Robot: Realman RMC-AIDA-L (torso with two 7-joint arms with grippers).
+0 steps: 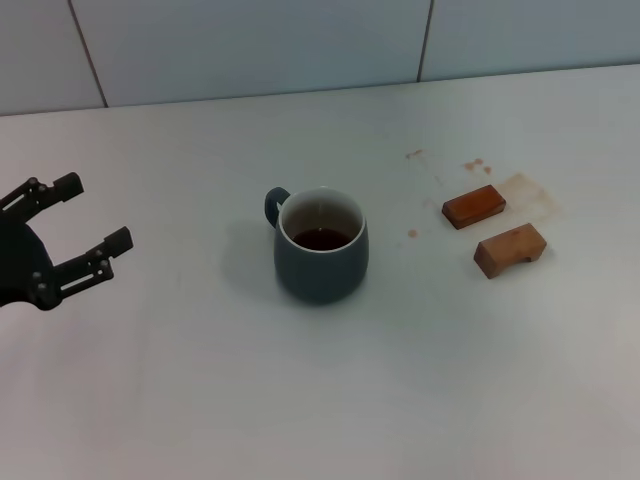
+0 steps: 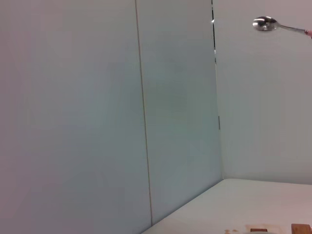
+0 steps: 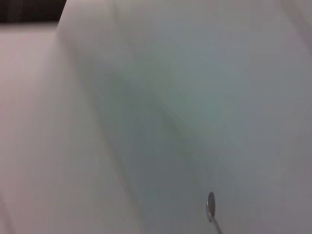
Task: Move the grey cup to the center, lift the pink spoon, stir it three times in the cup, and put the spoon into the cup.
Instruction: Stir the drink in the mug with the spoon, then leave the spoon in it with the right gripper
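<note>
The white table [image 1: 320, 400] fills most of the head view, with a pale tiled wall [image 1: 250, 45] behind it. The grey cup [image 1: 320, 246] stands upright near the middle of the table: a rounded dark blue-grey mug, white inside, with dark brown liquid low in it and a small loop handle on its far left side.

To the left of the cup, well apart from it, the left gripper [image 1: 90, 215] hangs over the left part of the table. Its black fingers are spread wide, pointing toward the cup, and have hold of nothing.

To the right of the cup, well apart, lie two brown wooden blocks, the farther block [image 1: 474, 206] flat and reddish, the nearer block [image 1: 510, 249] lighter with a notch underneath. A few small brown stains [image 1: 474, 164] mark the table beyond them.

The pink spoon [image 2: 273, 25] is up in the air, off the table. In the left wrist view its shiny metal bowl and neck show against the wall, with a hint of pink where the handle begins. In the right wrist view the bowl shows again. The right gripper appears in none of the views, but it grips the spoon.
</note>
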